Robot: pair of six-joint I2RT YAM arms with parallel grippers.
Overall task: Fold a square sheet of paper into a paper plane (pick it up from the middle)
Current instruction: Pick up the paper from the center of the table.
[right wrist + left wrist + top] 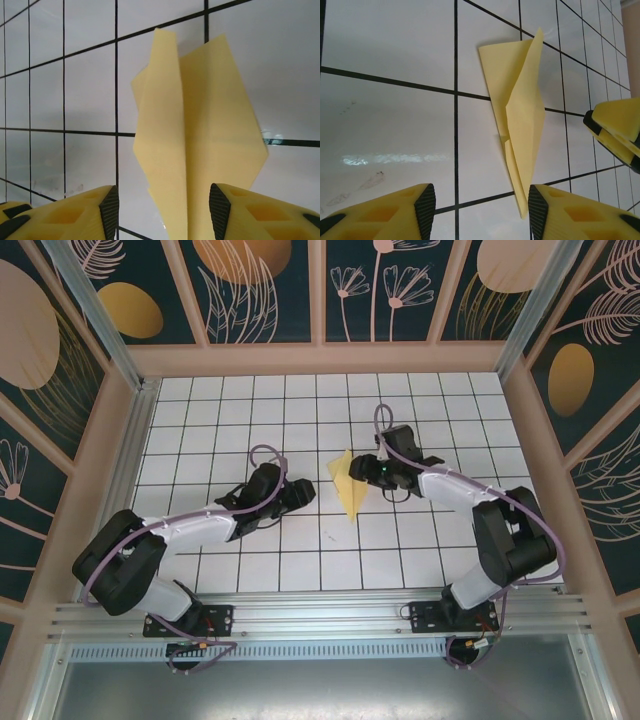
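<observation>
Pale yellow paper plane [350, 488] lying flat on the white grid table [250, 570], between the two grippers, long axis running near to far, pointed nose toward the arms' bases, left gripper [481, 201] and right gripper [165, 205] both parted, clasping nothing

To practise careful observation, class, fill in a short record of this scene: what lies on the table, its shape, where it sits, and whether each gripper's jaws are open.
object: paper plane, pale yellow
shape: narrow pointed dart, point toward the arms' bases
resting place: lying on the white grid table, between the two grippers
left gripper: open, holding nothing, beside the plane
right gripper: open, holding nothing, on the plane's other side
task state: plane only partly folded
</observation>
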